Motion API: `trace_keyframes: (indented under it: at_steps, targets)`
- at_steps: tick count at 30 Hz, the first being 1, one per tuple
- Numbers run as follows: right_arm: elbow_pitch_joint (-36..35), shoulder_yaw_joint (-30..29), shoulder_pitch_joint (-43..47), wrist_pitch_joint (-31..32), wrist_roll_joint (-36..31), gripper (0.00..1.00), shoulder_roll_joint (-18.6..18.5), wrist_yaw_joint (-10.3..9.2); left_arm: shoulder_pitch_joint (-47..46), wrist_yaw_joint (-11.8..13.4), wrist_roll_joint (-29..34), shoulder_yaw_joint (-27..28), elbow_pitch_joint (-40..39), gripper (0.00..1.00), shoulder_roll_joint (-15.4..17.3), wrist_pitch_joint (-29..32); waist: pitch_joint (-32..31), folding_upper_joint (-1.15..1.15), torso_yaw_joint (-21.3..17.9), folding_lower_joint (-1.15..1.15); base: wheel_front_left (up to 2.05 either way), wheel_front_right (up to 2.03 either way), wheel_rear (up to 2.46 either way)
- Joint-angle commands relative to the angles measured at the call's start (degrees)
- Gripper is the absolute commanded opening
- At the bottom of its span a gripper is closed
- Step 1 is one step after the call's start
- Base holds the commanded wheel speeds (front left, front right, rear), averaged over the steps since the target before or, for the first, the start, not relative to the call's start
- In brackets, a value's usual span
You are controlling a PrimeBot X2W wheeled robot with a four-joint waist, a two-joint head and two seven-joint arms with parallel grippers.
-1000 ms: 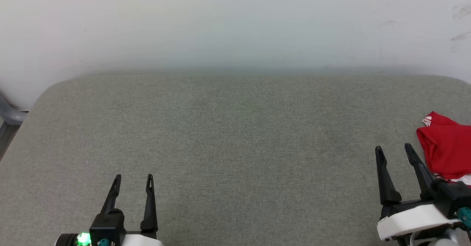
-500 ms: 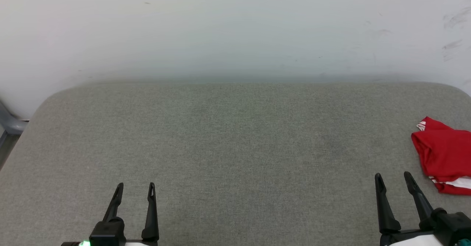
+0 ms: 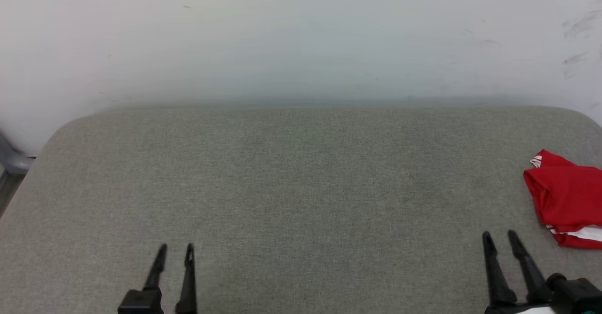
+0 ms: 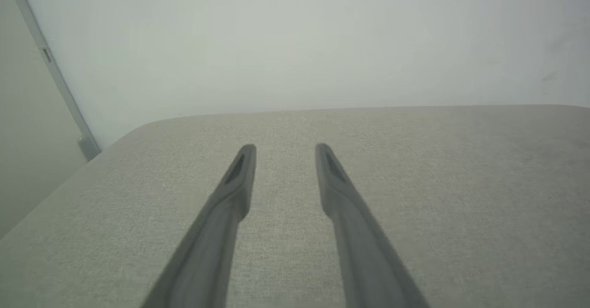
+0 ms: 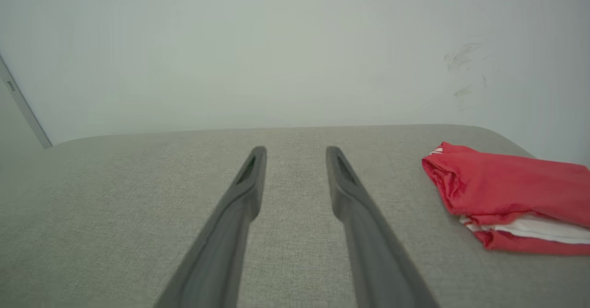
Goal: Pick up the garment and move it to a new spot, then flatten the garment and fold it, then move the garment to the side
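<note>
Two sets of fingers are hanging parted and empty: your left gripper [image 3: 176, 247] and right gripper [image 3: 498, 233]. The garment [image 3: 566, 196] is lying folded at three o'clock on the grey pad [image 3: 301, 187]. Likely soft, light and floppy, it is inviting a pinch at its folded edge. It is showing red cloth with white striped trim.

The left gripper [image 3: 176, 247] has two long, slim black fingers [image 3: 157, 269] that taper to rounded tips and rise from a squared black block [image 3: 140, 301]. The right gripper [image 3: 498, 234] carries the same pair, rooted in a bulkier black housing [image 3: 571, 291] with a sliver of white shell [image 3: 536, 310] beneath it. In the wrist views the fingers look matte dark grey and widen toward the base. Each has a narrow slot [image 4: 237, 168] just below its tip.
</note>
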Motion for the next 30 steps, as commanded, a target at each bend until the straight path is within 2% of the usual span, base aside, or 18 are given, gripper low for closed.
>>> trace_keyframes:
  at_steps: [1,3,22,23,30]
  targets:
    - [0.48,0.05,0.04,0.07,0.0,0.0,0.0,0.0,0.26,0.0,0.0,-0.03,0.53,0.0,-0.1,0.02,0.0,0.0,0.0,0.0,0.0,0.0,0.0]
    - [1.42,0.15,0.04,0.29,0.47,0.0,0.0,0.0,0.56,-0.06,-0.48,-0.01,1.58,0.0,-0.3,0.38,0.01,0.0,0.0,0.0,0.0,0.0,0.0]
    - [3.72,0.05,-3.68,4.92,21.78,0.0,-0.51,-0.01,-3.39,-2.7,-22.07,2.49,3.94,0.0,-0.8,5.62,0.56,0.0,-0.08,0.0,0.0,0.0,0.0]
    - [4.05,0.02,-4.15,5.59,24.7,0.0,-0.56,-0.01,-3.93,-3.06,-25.07,2.83,4.27,0.0,-0.87,6.33,0.65,0.0,-0.09,0.0,0.0,0.0,0.0]
    - [4.67,-0.07,-5.13,6.85,30.24,0.0,-0.65,-0.01,-4.96,-3.77,-30.78,3.45,4.89,0.0,-1.01,7.7,0.82,0.0,-0.11,0.0,0.0,0.0,0.0]
